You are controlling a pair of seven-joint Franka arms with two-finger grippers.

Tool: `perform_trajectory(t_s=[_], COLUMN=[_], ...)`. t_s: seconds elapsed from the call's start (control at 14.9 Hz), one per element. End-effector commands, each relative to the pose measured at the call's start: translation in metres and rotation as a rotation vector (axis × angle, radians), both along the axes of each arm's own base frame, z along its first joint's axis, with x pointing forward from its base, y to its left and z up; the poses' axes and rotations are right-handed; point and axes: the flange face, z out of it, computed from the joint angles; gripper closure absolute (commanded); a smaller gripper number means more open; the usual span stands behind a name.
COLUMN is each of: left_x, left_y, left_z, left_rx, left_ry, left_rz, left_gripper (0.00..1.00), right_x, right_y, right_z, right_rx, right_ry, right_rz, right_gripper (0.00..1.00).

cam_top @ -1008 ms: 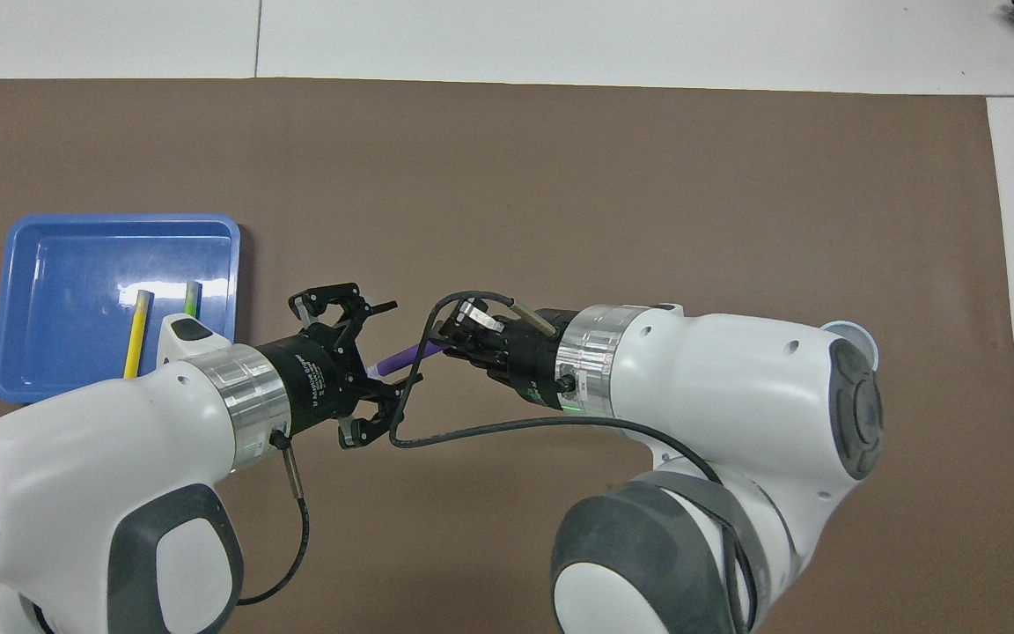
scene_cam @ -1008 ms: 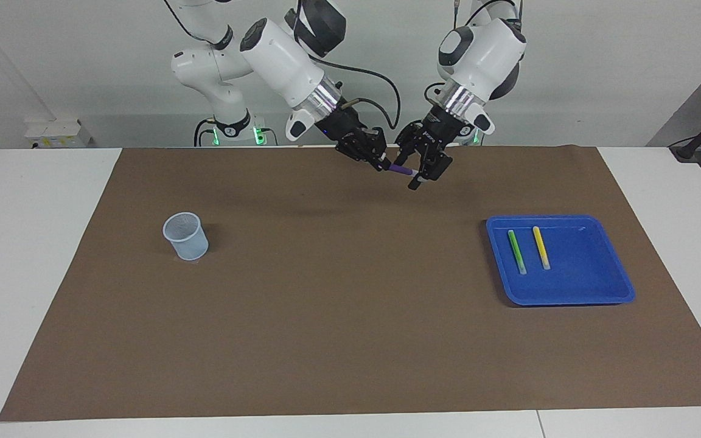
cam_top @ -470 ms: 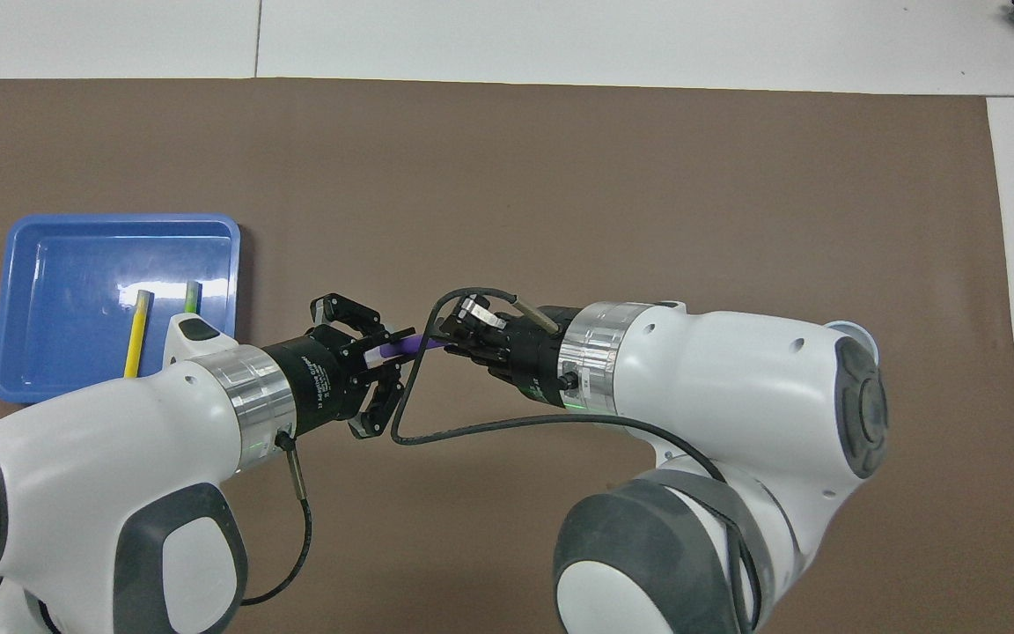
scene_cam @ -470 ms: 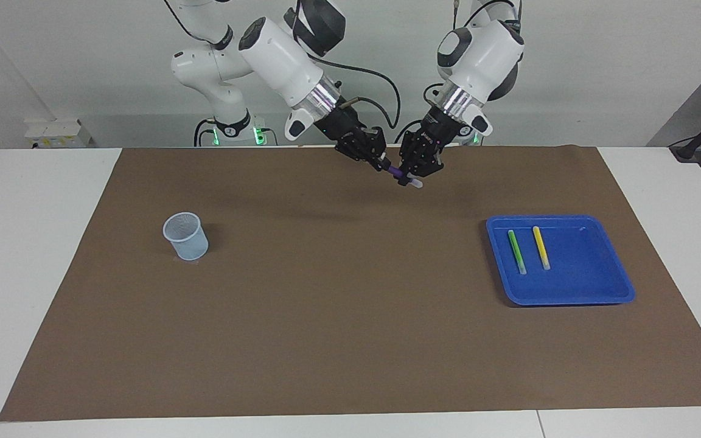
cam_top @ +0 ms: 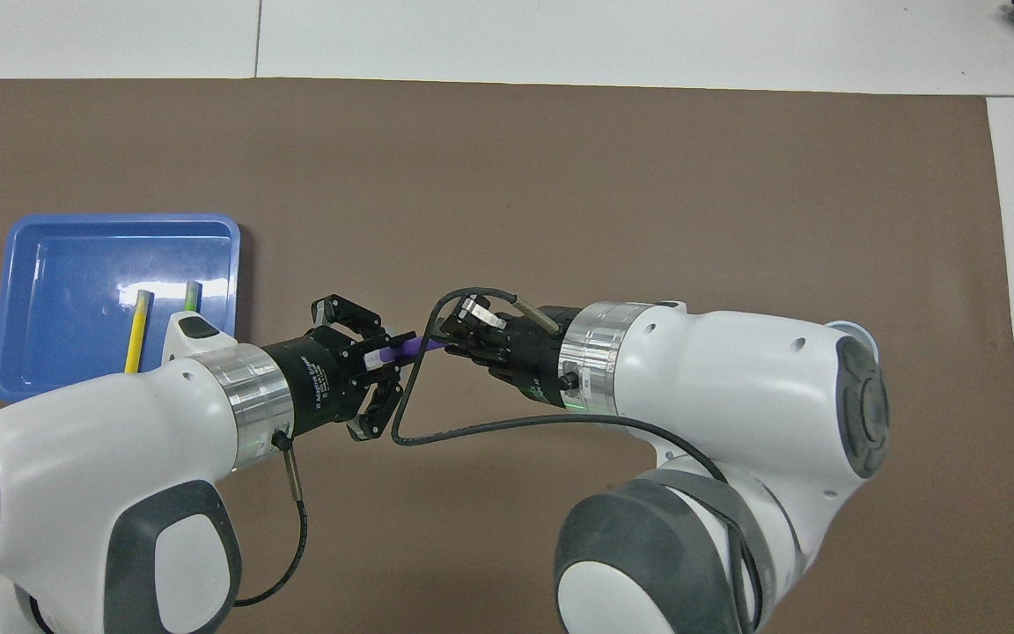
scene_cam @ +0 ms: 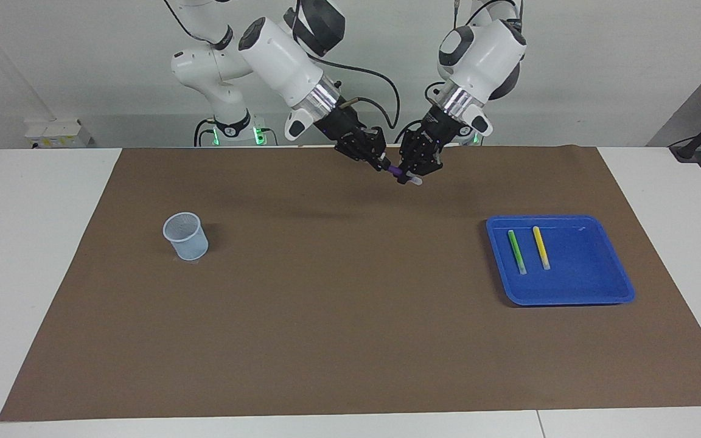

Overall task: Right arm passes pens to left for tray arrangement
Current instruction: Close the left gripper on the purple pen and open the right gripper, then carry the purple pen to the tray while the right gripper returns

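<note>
A purple pen (scene_cam: 397,173) (cam_top: 401,350) hangs in the air over the brown mat's edge by the robots, held at both ends. My right gripper (scene_cam: 381,163) (cam_top: 450,342) is shut on its purple end. My left gripper (scene_cam: 411,176) (cam_top: 379,357) is shut on its pale end. The blue tray (scene_cam: 569,299) (cam_top: 120,218) lies toward the left arm's end of the table. In it, side by side, lie a green pen (scene_cam: 516,251) (cam_top: 192,297) and a yellow pen (scene_cam: 541,247) (cam_top: 135,330).
A pale blue mesh cup (scene_cam: 185,236) stands on the brown mat (scene_cam: 350,316) toward the right arm's end; in the overhead view the right arm covers most of it. A black cable (cam_top: 410,423) loops below the right wrist.
The left gripper, open around the pen's pale end a second ago, has shut on it. The right gripper has kept its grip, and the pen has barely moved.
</note>
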Motion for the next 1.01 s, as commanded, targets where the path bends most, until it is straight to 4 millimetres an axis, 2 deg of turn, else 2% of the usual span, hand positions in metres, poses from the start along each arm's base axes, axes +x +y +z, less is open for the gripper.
perform_trajectory(t_s=[0.0, 0.2, 0.4, 0.54, 0.74, 0.94], left_x=[-0.008, -0.008, -0.008, -0.01, -0.008, -0.002], left_y=[-0.006, -0.005, -0.003, 0.001, 0.026, 0.067], left_z=[0.008, 0.009, 0.008, 0.002, -0.002, -0.007], left_rx=[-0.001, -0.001, 0.027, 0.087, 0.201, 0.329], left_ry=[0.029, 0.033, 0.009, -0.015, -0.082, -0.139], left_rz=[-0.049, -0.051, -0.093, -0.22, -0.513, -0.812], left_gripper=[1.0, 1.0, 1.0, 1.0, 1.0, 1.0], right_x=[0.0, 0.0, 0.015, 0.023, 0.027, 0.027], right_y=[-0.005, -0.009, -0.046, -0.079, -0.129, -0.17], right_z=[0.002, -0.002, -0.01, -0.016, -0.027, -0.034], right_rx=[0.018, -0.026, -0.098, -0.167, -0.313, -0.449], right_ry=[-0.014, -0.09, -0.121, -0.122, -0.097, -0.056], right_rz=[0.013, 0.118, 0.235, 0.329, 0.488, 0.622], right_gripper=[0.0, 0.0, 0.0, 0.0, 0.0, 0.0])
